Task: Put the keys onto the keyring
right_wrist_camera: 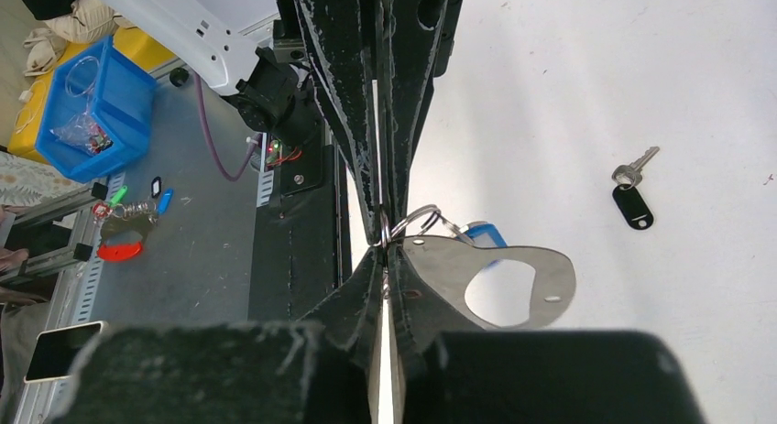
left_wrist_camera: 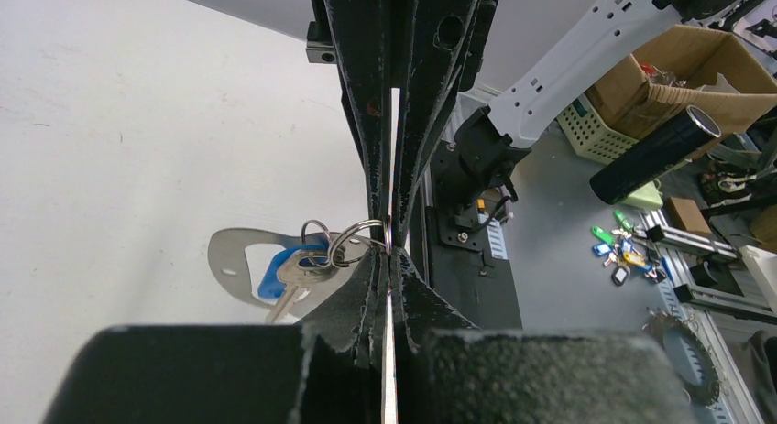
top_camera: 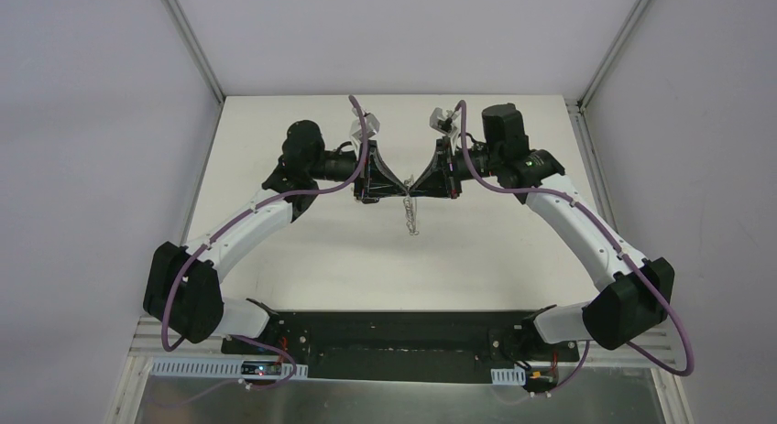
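- keyring (right_wrist_camera: 435, 277): flat silvery metal plate, smooth and dull-shiny, rounded outline with a large oval cutout. Thin wire split rings (right_wrist_camera: 419, 209) sit at its narrow end.
- It is held up off the desk (top_camera: 302, 259), over the middle, where the two arms meet tip to tip.
- blue-tagged key (left_wrist_camera: 293, 276): plain metal blade, glossy blue plastic tag. It hangs from the rings, lying against the plate.
- black-tagged key (right_wrist_camera: 634, 207): small metal key with a black oval tag. It lies flat on the matte white desk, well apart from the hands on the far side, not on the ring.
- left hand (left_wrist_camera: 388, 264): black, scuffed fingers fully closed, tips nipping the wire rings.
- right hand (right_wrist_camera: 386, 264): fingers all but together, with only a sliver of light between them. It pinches the same spot from the opposite side, at the plate's narrow end.
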### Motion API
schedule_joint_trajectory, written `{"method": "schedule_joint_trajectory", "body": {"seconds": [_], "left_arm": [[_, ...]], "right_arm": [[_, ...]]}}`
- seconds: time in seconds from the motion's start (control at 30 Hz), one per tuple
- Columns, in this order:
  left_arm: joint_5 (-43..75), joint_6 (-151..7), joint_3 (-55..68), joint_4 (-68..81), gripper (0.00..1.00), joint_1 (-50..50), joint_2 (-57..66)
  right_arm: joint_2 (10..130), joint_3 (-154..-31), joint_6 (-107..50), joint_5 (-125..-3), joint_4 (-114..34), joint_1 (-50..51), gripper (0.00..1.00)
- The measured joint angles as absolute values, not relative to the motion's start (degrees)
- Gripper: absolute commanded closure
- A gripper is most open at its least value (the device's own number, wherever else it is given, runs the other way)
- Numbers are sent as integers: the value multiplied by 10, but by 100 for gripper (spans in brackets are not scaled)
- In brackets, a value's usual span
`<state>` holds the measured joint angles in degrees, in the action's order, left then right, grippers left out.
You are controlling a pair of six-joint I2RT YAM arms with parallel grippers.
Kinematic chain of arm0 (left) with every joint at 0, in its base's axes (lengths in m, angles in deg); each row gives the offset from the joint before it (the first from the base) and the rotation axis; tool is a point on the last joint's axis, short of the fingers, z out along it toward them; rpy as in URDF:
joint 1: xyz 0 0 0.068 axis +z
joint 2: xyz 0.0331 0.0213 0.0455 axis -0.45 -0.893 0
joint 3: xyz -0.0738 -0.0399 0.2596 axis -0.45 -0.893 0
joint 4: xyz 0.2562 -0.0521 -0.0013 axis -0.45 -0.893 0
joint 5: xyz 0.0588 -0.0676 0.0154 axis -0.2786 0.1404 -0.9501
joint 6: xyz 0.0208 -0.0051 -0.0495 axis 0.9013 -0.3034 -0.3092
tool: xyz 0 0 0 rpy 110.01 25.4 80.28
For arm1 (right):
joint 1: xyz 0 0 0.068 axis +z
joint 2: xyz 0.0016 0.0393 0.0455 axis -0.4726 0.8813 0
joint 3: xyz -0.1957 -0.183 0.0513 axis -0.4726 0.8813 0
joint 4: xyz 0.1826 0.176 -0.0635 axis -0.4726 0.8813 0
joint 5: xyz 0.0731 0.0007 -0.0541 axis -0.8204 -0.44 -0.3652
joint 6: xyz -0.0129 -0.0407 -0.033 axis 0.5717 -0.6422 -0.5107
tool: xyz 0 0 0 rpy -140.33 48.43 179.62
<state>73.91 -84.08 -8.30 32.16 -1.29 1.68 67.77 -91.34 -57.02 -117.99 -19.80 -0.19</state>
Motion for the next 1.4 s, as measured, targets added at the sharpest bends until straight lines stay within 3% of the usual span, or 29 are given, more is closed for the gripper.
{"method": "schedule_joint_trajectory", "body": {"seconds": [0.53, 0.7, 0.8, 1.4], "left_arm": [[733, -790, -74, 251, 100, -13, 17], [733, -768, -67, 212, 100, -13, 17], [733, -765, -65, 210, 100, -13, 17], [738, -804, -65, 275, 100, -13, 17]], "right_arm": [[678, -934, -623, -1116, -131, 20, 100], [678, -934, -636, -1084, -124, 32, 75], [678, -934, -644, -1070, -120, 33, 69], [668, -933, -669, -1069, -95, 33, 74]]}}
